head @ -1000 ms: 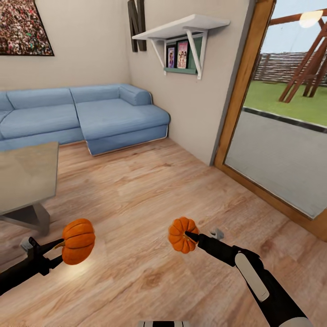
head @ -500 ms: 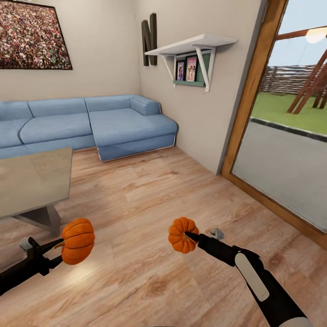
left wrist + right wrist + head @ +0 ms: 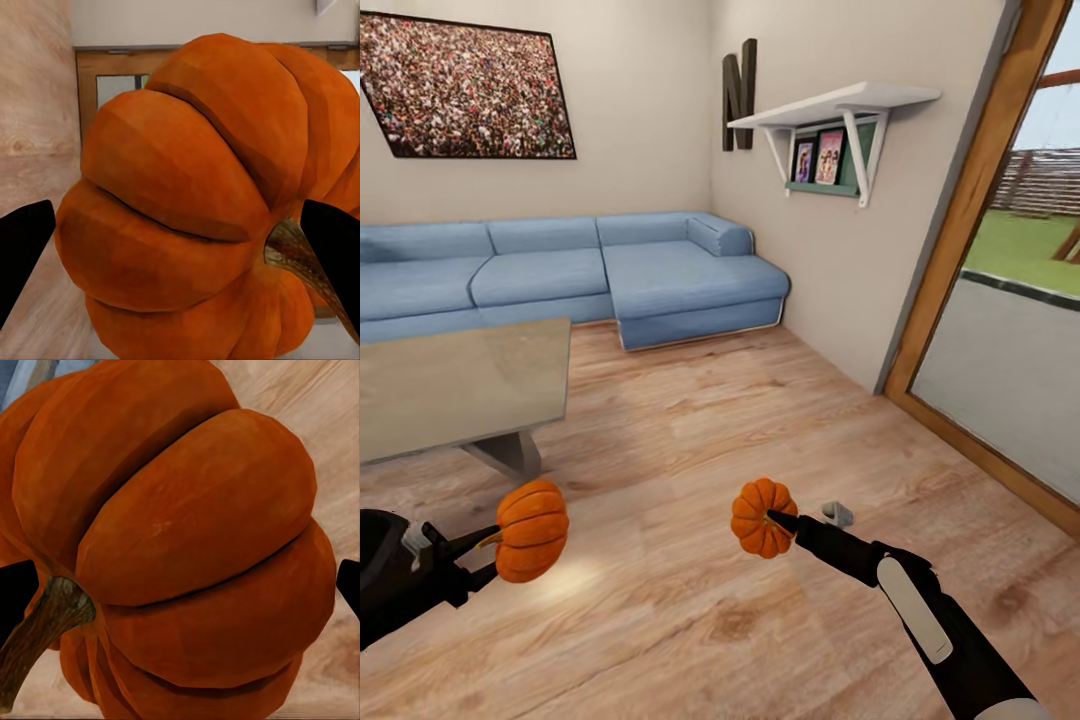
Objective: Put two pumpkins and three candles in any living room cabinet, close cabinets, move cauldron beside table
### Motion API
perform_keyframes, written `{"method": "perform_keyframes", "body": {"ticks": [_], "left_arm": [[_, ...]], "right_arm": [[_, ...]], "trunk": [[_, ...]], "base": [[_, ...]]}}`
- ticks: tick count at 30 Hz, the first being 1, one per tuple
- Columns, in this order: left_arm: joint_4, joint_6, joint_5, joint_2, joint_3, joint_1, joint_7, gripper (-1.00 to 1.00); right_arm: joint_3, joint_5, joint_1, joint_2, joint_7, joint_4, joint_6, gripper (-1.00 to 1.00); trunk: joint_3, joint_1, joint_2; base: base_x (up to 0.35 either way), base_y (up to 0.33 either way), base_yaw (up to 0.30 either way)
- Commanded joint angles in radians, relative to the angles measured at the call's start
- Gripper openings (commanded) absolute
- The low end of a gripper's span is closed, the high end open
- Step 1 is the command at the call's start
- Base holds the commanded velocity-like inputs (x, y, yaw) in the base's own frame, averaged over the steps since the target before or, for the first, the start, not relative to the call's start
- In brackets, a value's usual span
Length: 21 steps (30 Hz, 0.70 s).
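Left gripper (image 3: 485, 558) and right gripper (image 3: 778, 525) each clasp a pumpkin (image 3: 532, 516) (image 3: 760, 516) above the floor; nothing stored yet.

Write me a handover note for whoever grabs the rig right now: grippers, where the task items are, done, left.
Left gripper: shut on the left pumpkin, carried above the wood floor.
Right gripper: shut on the right pumpkin, also in the air.
Surroundings: table ahead on the left, blue sofa behind it, glass door on the right.
Done: both pumpkins picked up.
Left: find a cabinet, stow both pumpkins and the three candles, close every cabinet, put the cauldron next to a table. Cabinet and candles are not located from here; the cauldron is partly in view on the floor at the far left.
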Motion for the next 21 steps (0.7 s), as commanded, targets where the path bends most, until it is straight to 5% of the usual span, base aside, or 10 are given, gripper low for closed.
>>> {"method": "perform_keyframes", "body": {"ticks": [1,21], "left_arm": [[0.003,0.009,0.007,0.001,-0.005,-0.002,-0.004,-1.00],[0.011,0.009,0.009,0.001,-0.006,-0.002,-0.003,-1.00]], "right_arm": [[0.001,-0.005,0.000,-0.001,-0.003,-0.001,0.004,-1.00],[0.001,-0.006,0.000,-0.001,-0.002,-0.003,0.004,-1.00]], "trunk": [[0.000,-0.001,0.000],[0.015,-0.001,0.000]], "base": [[-0.210,0.096,0.237],[-0.101,0.058,0.237]]}}
